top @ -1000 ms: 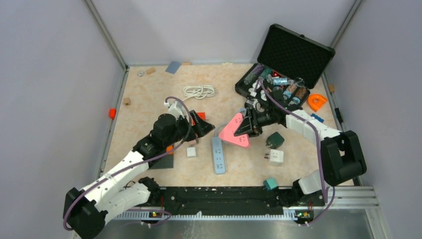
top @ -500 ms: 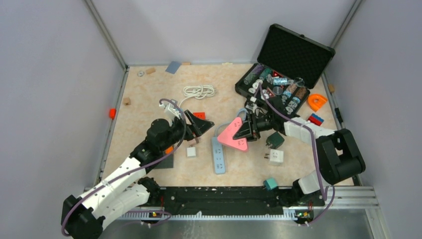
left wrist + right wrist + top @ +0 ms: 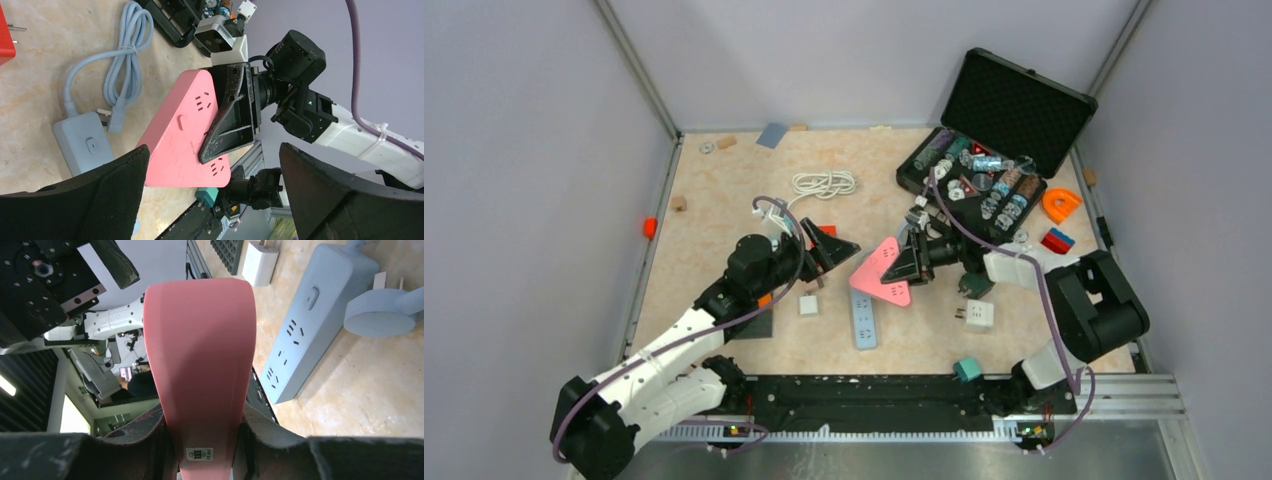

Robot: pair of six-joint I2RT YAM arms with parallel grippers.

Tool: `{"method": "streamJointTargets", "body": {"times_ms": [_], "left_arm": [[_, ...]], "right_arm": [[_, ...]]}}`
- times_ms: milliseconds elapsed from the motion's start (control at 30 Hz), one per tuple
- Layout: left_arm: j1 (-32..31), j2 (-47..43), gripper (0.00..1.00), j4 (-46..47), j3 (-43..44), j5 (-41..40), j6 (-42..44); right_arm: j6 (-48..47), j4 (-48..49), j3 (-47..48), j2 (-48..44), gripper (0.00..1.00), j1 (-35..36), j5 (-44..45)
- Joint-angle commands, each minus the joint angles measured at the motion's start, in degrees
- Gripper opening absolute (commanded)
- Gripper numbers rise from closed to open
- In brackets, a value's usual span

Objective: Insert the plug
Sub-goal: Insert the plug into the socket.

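**A:** Biggest first. The speckled beige desk (image 3: 724,200) has the open black hard case (image 3: 1019,100) at its far right corner, well clear of the work. What is the right arm carrying?

**B:** The right gripper (image 3: 902,268) is pinched narrow on the pink triangular socket strip (image 3: 879,275). It holds the strip tilted and clear of the desk, with the sockets turned toward the left arm. From above, the pink strip overlaps the far end of the pale blue rectangular power strip (image 3: 862,322), which lies flat.

**A:** And the left arm?

**B:** The left gripper (image 3: 829,255) is spread wide and holds nothing. It faces the pink strip from just beside it.

**A:** So where is the plug?

**B:** It is on the desk, not yet picked up. A small white cube plug (image 3: 809,305) lies near the left gripper, and a small red plug (image 3: 826,233) lies at its far side. I cannot tell which one is meant.

**A:** What could go wrong?

**B:** The pink strip seems to be gripped at one end only. A firm push on a plug could swing it in the gripper or make it slip out. Misaligned prongs would jam against the face, and the wide left gripper could nudge a small plug away.
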Motion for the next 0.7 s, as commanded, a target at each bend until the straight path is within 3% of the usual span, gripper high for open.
{"method": "streamJointTargets", "body": {"times_ms": [0, 133, 667], "left_arm": [[0.3, 0.9, 0.99, 3.8, -0.3, 1.0, -1.9], [0.3, 1.2, 0.99, 2.2, -0.1, 0.5, -3.2], [0.3, 1.9, 0.99, 0.4, -1.2, 0.3, -6.1]], "right_arm": [[3.8, 10.2, -1.9, 1.5, 0.00, 2.1, -0.5], [6.2, 14.3, -4.1, 1.9, 0.00, 2.9, 0.3], [3.8, 15.1, -6.8, 5.0, 0.00, 3.1, 1.6]]}}
